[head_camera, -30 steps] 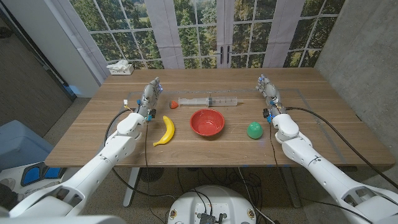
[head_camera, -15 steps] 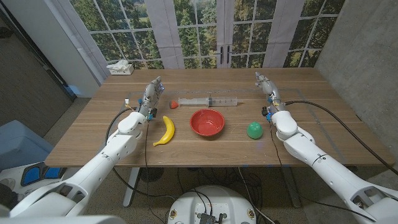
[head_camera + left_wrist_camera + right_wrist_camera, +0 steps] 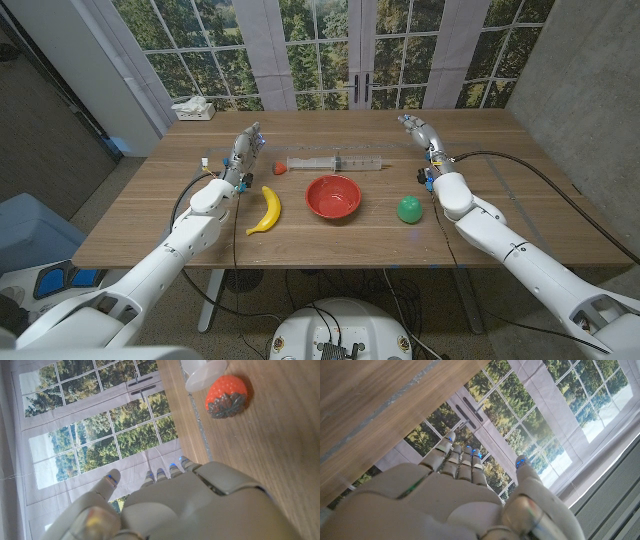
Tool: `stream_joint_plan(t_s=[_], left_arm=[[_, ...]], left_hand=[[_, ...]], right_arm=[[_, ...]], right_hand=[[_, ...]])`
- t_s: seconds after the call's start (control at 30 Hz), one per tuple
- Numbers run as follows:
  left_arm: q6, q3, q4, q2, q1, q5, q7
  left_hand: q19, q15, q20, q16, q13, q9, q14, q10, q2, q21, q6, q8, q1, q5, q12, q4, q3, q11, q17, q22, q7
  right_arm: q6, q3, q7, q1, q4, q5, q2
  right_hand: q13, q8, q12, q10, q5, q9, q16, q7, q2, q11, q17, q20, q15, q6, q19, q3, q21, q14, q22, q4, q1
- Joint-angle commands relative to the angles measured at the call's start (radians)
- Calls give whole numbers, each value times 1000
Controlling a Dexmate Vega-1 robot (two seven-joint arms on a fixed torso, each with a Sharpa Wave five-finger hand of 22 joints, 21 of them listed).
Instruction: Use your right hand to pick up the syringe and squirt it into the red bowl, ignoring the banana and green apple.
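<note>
Right hand (image 3: 418, 130), upper right of frame: fingers extended and apart, grasping nothing, seemingly lifted off the wooden table (image 3: 520, 215). Clear plastic syringe (image 3: 335, 162) lies left of it, well apart, just above the red round bowl (image 3: 333, 196). Green apple (image 3: 408, 209) right of bowl. Left hand (image 3: 244, 146), upper left, fingers released. Small red strawberry (image 3: 280, 167) touches the syringe's left end; yellow banana (image 3: 267, 209) below.

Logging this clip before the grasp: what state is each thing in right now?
syringe: lying on the table, untouched
red bowl: upright, looks empty
banana: lying on the table
green apple: on the table
strawberry: on the table by the syringe's end
left hand: open, holds nothing
right hand: open, holds nothing
</note>
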Motion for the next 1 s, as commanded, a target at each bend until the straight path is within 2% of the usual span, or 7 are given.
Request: stream_joint_plan(t_s=[0.03, 0.17, 0.33, 0.4, 1.0], left_arm=[[-4, 0, 8, -4, -7, 2, 1], [-7, 1, 12, -7, -8, 2, 0], [1, 0, 1, -4, -4, 3, 8], [1, 1, 0, -2, -3, 5, 6], [2, -4, -13, 5, 9, 1, 11]], left_hand=[[-1, -89, -119, 2, 2, 5, -125, -63, 123, 2, 4, 2, 11, 5, 3, 0, 8, 5, 1, 2, -1], [0, -88, -119, 2, 2, 5, -124, -60, 124, 2, 5, 2, 11, 5, 4, 0, 10, 8, 1, 2, -1], [0, -88, -119, 2, 2, 5, -123, -58, 124, 2, 5, 2, 12, 6, 4, 0, 11, 8, 1, 2, -2], [2, -89, -107, 2, 2, 5, -120, -57, 123, 3, 7, 1, 13, 7, 4, -1, 12, 8, 1, 2, -2], [7, -87, -107, 1, 2, 5, -115, -49, 118, 3, 13, 2, 14, 8, 5, -3, 16, 12, 0, 2, 1]], right_arm=[[-87, -37, -1, 26, -52, -91, -24], [-121, -48, 6, 32, -72, -115, -33], [-212, -65, 52, 47, -116, -126, -51], [-240, -76, 61, 55, -125, -141, -55], [-344, -147, 144, 111, -167, -226, -84]], right_hand=[[1, 9, 1, 9, 8, 3, -3, -3, -5, 0, -1, 0, -2, 11, 11, 3, -3, 7, 2, -11, 18], [1, 11, 0, 11, 14, 3, -3, -10, -2, -3, -6, -2, -5, 19, 11, 12, -4, 9, 2, -26, 37], [1, 11, 0, 15, 19, 3, -2, -24, 1, -6, -11, -3, -8, 23, 16, 19, -3, 15, 2, -36, 53], [1, 11, 0, 16, 19, 4, -2, -25, 1, -9, -12, -4, -10, 25, 17, 20, -3, 14, 3, -37, 55], [2, 12, -2, 17, 24, 5, 3, -35, 5, -15, -15, -10, -19, 36, 24, 23, -2, 19, 4, -39, 69]])
